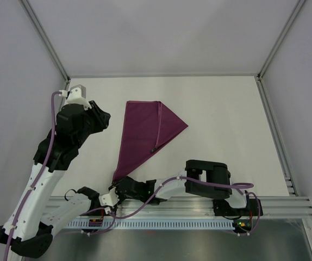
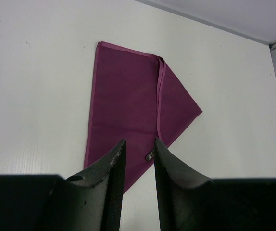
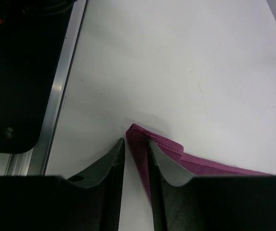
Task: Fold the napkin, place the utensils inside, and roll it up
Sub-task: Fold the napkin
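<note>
Left of the napkin point(image 1: 145, 136) there is only a narrow strip of bare white counter point(image 1: 221, 119) before the side wall, and the left arm fills most of it. The left pincer point(image 1: 106, 118) hangs just left of the cloth's long straight edge. Its own camera shows the fingers point(image 2: 114, 168) a narrow gap apart with nothing between them, looking down on the napkin point(image 2: 123, 101) from above. The cloth is deep magenta-purple and lies flat, folded into a lopsided triangle. It has a long straight left side and a short far edge, with one point jutting right and a slim tip toward the arms. A hemmed flap edge runs down its middle. A small silvery speck point(image 2: 149, 155) sits at the lower end of that hem. It is clearer from the left wrist than from overhead, and too small to tell what it is. Only the right wrist view shows the near tip of the napkin point(image 3: 195, 162) up close, layered and slightly raised. The right pincer point(image 3: 136, 144) straddles that tip with its fingers slightly apart, and bare counter shows in the gap beside the cloth. Overhead, this pincer point(image 1: 117, 185) lies low along the metal rail point(image 1: 199, 205) just below the tip. Right of the napkin the counter is open up to the frame.
</note>
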`<state>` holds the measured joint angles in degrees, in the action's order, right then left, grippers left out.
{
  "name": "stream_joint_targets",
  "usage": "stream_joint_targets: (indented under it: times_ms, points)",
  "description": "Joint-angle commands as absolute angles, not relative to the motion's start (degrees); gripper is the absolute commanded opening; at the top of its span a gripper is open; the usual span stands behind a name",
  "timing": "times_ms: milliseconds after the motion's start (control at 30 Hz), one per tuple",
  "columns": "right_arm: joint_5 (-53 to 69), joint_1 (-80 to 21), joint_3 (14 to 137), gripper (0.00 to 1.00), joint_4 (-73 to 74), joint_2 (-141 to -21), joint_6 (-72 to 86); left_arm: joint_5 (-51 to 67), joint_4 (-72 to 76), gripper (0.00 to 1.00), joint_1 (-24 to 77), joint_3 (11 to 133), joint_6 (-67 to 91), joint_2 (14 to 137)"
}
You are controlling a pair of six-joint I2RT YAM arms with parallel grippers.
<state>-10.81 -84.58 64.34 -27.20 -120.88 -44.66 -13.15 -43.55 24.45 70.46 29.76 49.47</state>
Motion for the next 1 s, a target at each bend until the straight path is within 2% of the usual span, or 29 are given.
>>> stream_joint_targets:
  times_ms: [0, 233, 533, 633, 700, 733, 833, 967]
  points:
    - [-9.32, -84.11, 65.57, 0.31, -25.58, -121.99, -44.04, -12.74, -41.49, 0.35, 24.17, 70.22, 27.42, 49.39]
    - [-8.88, -83.67, 65.3, 0.17, -25.05, -121.64, -43.33, -12.48, -41.22, 0.35, 24.17, 70.14, 27.33, 49.48]
    - [-8.26, -82.79, 67.06, 0.06, -23.03, -121.2, -41.31, -12.3, -40.78, 0.36, 24.08, 69.96, 27.16, 49.48]
    - [-7.91, -82.44, 67.41, 0.06, -22.33, -120.76, -40.78, -12.13, -40.78, 0.36, 24.17, 69.96, 27.16, 49.39]
    - [-7.65, -82.44, 67.41, 0.08, -21.97, -120.32, -40.34, -12.04, -40.69, 0.36, 24.17, 69.96, 27.16, 49.31]
    - [-7.56, -82.44, 67.15, 0.18, -21.97, -119.71, -40.25, -11.95, -40.69, 0.36, 24.17, 69.87, 27.16, 49.31]
    - [-6.59, -82.44, 66.18, 0.34, -21.88, -118.66, -39.99, -11.78, -40.52, 0.36, 24.17, 69.61, 27.33, 49.39]
    - [-6.41, -82.35, 65.31, 0.43, -22.24, -118.21, -40.17, -11.6, -40.08, 0.36, 24.17, 69.17, 27.42, 49.48]
